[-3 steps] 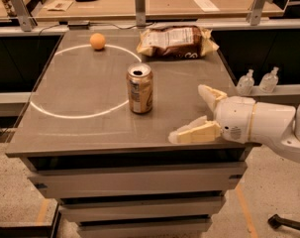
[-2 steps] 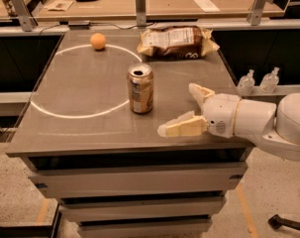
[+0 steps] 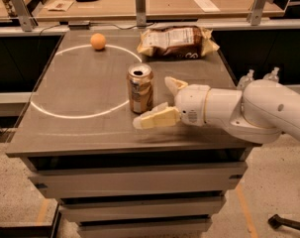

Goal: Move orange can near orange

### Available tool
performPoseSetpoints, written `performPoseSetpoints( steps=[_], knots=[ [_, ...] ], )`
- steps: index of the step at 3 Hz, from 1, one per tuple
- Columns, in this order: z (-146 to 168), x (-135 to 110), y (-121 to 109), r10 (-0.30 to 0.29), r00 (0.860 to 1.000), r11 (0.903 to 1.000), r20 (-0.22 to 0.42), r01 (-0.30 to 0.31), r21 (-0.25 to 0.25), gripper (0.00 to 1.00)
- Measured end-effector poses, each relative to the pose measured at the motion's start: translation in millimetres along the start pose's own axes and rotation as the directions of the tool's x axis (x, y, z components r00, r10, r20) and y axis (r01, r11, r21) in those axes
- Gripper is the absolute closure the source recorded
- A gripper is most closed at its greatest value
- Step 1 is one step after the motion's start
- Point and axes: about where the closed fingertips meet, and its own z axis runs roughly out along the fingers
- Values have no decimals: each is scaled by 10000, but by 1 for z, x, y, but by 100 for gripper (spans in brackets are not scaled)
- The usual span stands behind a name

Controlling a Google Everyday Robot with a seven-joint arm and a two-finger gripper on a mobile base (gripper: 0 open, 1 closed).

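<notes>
Orange can (image 3: 140, 88) is pictured upright just left of the wide-spread gripper (image 3: 157, 102), orange (image 3: 98, 41) ball well beyond on table (image 3: 65, 128)

You have a grey, flat-topped cabinet table (image 3: 80, 90) with drawer fronts below. A thin white ring (image 3: 65, 115) is marked across its top. A small round orange ball (image 3: 98, 41) sits at the ring's far edge. A cylindrical orange-tan aluminium drink can (image 3: 140, 90) stands upright on the ring's right edge. A crinkled brown chip bag (image 3: 176, 42) lies flat at the far right. The white two-finger gripper (image 3: 154, 102) hovers just right of the can, fingers spread.
</notes>
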Motion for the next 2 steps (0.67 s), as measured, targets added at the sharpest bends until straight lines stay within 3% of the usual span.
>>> performPoseSetpoints(
  steps=[1, 2],
  knots=[
    [26, -5, 3, 12, 9999, 9998, -171, -16, -206, 0],
    [45, -11, -4, -83, 9995, 9997, -302, 77, -212, 18]
  ],
)
